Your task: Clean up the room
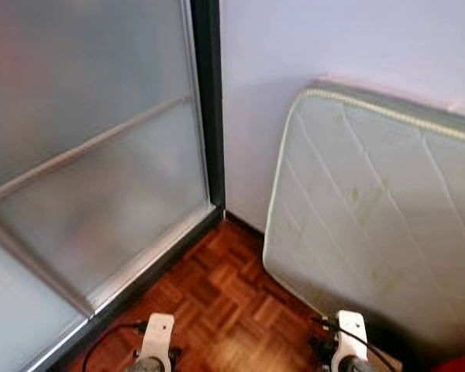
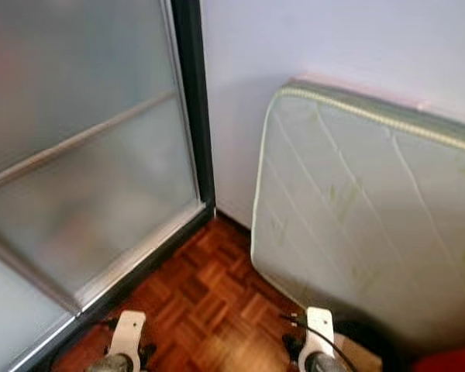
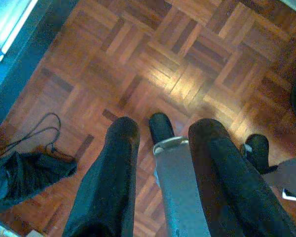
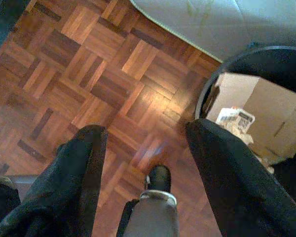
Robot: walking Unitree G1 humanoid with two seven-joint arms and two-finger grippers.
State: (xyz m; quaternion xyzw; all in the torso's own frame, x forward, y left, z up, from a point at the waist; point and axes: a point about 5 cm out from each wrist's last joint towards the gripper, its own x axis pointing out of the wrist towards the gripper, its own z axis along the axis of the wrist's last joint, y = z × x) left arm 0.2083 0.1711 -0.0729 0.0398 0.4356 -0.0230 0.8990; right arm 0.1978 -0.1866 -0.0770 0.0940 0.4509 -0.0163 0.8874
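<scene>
Parquet floor [image 1: 225, 294] lay bare ahead, both grippers [image 3: 160, 173] [image 4: 148, 163] wide and empty; turning toward the bin [image 4: 256, 98] seemed wisest.

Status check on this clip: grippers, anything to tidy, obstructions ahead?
Left gripper and right gripper open, empty, over parquet floor. Black bin with cardboard by right gripper. Mattress leaning on wall, glass door ahead.

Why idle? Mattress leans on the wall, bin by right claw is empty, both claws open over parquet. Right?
Not quite: the bin is not empty; the right wrist view shows cardboard and crumpled paper inside. The mattress does lean on the wall, both claws open over parquet.
</scene>
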